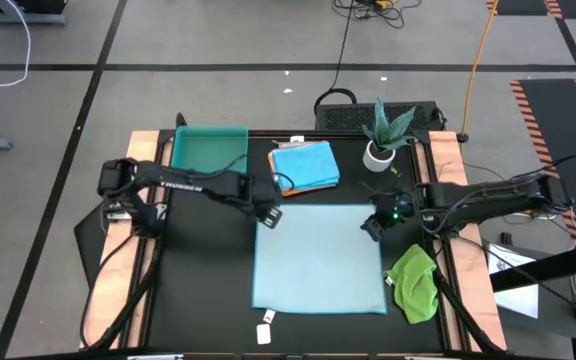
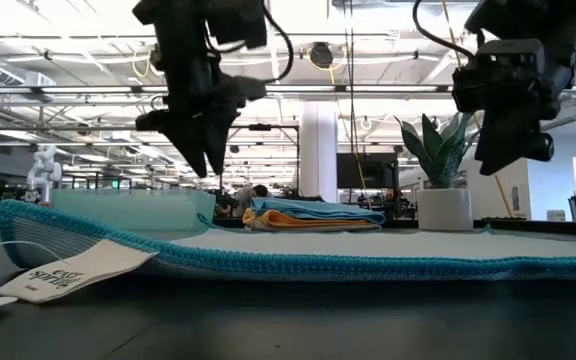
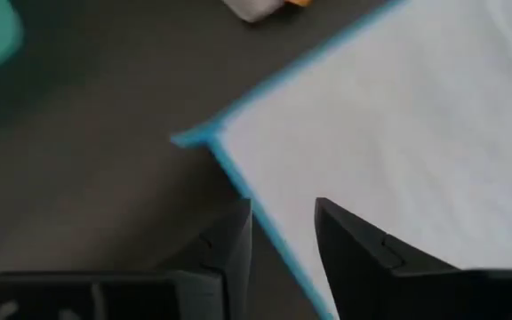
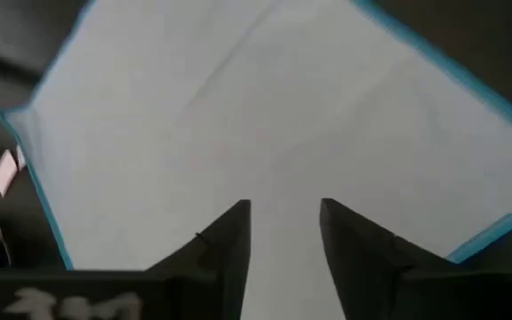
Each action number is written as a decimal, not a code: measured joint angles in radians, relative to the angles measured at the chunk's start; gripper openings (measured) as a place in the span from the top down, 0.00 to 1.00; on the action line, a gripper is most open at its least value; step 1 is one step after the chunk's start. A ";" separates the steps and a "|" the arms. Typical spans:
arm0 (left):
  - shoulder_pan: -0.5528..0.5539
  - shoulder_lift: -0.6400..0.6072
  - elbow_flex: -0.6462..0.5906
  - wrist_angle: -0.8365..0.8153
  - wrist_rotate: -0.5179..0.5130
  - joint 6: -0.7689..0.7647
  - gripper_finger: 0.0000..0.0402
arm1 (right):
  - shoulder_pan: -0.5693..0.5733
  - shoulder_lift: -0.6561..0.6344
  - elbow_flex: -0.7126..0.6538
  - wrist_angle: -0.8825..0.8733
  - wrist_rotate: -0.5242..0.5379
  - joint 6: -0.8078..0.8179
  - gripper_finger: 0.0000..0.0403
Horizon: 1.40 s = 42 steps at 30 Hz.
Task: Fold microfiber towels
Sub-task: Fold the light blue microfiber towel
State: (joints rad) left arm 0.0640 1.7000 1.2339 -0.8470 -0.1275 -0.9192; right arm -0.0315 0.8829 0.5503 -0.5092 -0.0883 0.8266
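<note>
While hovering over the far corners of the pale blue towel (image 1: 318, 256) lying flat, left gripper (image 1: 268, 214) and right gripper (image 1: 373, 226) gaping slightly, pinching nothing.

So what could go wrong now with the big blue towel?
The pale blue towel lies flat and both grippers hang above its far corners with fingers apart, holding nothing. If the left gripper comes down there, it might pinch only the thin edge and slip off. The right gripper sits further in, so the fold could come out crooked. The green towel is close by the right edge and could get dragged along.
</note>
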 joint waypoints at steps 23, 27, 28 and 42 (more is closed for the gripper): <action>0.214 0.000 -0.012 -0.053 0.149 0.317 0.68 | -0.292 -0.004 0.000 -0.080 0.005 -0.057 0.64; 0.214 0.000 -0.103 0.051 0.227 0.284 0.68 | -0.297 -0.004 0.000 -0.081 0.005 -0.067 0.64; 0.211 0.000 -0.127 0.072 0.244 0.272 0.68 | -0.297 -0.004 0.000 -0.082 0.005 -0.074 0.64; 0.248 0.000 -0.187 0.266 0.246 0.139 0.68 | -0.299 -0.004 0.000 -0.169 -0.057 -0.113 0.64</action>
State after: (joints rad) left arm 0.3122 1.7004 1.0470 -0.5811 0.1182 -0.7806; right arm -0.3307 0.8791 0.5503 -0.6779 -0.1452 0.7136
